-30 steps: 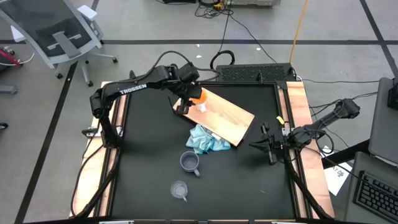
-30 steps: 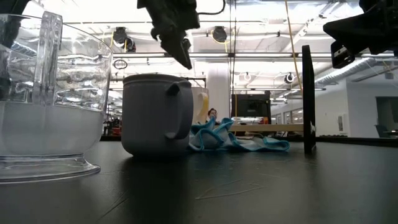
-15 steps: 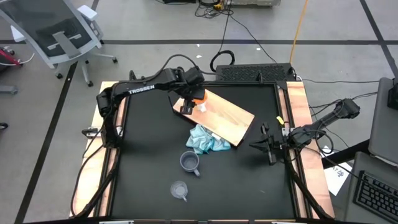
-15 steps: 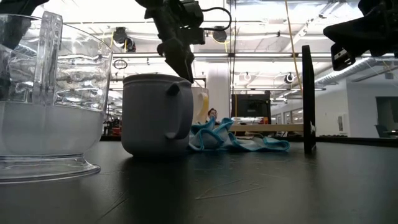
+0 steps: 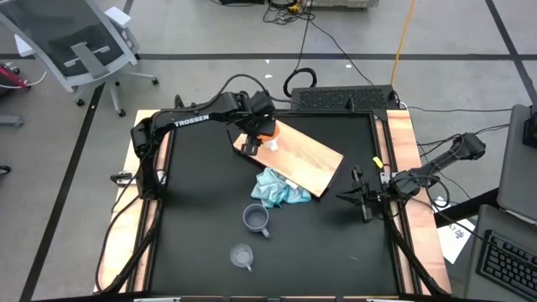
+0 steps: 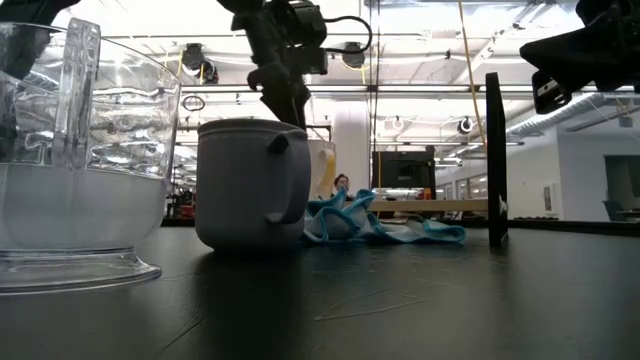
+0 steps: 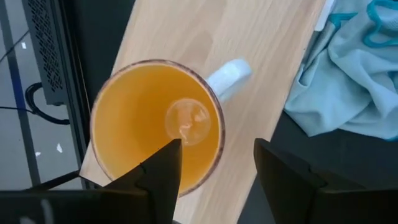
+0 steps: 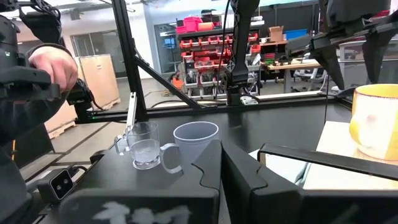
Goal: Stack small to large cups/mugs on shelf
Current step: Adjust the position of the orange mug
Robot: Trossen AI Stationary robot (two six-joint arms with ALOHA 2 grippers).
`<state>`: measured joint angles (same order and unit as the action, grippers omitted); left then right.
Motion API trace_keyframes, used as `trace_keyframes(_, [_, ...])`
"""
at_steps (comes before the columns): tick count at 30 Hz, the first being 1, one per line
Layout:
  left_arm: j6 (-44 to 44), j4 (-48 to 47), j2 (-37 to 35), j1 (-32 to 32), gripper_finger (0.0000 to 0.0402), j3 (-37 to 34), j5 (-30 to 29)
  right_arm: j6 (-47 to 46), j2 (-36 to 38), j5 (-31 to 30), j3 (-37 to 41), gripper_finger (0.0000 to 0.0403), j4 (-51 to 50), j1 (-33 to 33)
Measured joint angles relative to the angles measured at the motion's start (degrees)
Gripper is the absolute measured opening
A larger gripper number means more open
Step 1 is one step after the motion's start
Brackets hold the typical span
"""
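Observation:
The orange mug (image 5: 268,130) with its white handle (image 7: 229,73) stands upright on the light-wood shelf board (image 5: 306,159). My left gripper (image 7: 217,158) is open just above the mug's rim (image 6: 291,108), one finger over the inside and one outside, next to the handle. The grey-blue mug (image 5: 256,219) and the clear cup (image 5: 242,256) stand on the black table nearer the front. My right gripper (image 5: 362,198) waits shut at the table's right edge.
A crumpled light blue cloth (image 5: 281,189) lies against the board's near edge, between the board and the grey-blue mug (image 8: 194,143). A person's hand (image 8: 53,67) shows beyond the table in the right wrist view. Open black tabletop lies to the left and front.
My left gripper has come down from higher up to just above the orange mug, and the arm has stretched out a little toward the mug. The mugs, the cup and the board have stayed where they were.

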<state>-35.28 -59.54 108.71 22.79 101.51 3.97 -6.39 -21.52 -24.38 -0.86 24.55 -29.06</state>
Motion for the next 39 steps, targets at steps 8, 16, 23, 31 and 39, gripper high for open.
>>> trace_keyframes(8, [-1.0, -0.9, 1.0, 0.0, 0.0202, 0.0, 0.0, 0.0, 0.0, 0.0, 0.0, 0.0, 0.0, 0.0])
trace_keyframes(16, [-2.1, -0.8, 1.4, 0.0, 0.0202, 0.0, 0.0, -0.3, 0.0, 0.0, 0.0, 0.0, 0.0, 0.0])
trace_keyframes(23, [-2.3, -0.3, 2.4, 0.1, 0.0202, 0.0, 0.1, -0.3, 0.0, 0.0, 0.0, 0.0, 0.0, 0.0])
trace_keyframes(31, [-2.6, -0.2, 4.1, 0.3, 0.0202, 0.0, -0.5, -0.4, 0.0, 0.0, 0.0, 0.0, 0.0, 0.0])
trace_keyframes(39, [-2.6, -0.3, 4.2, 0.4, 0.0202, 0.0, -1.2, -0.4, 0.0, 0.0, 0.0, 0.0, -0.1, 0.0])
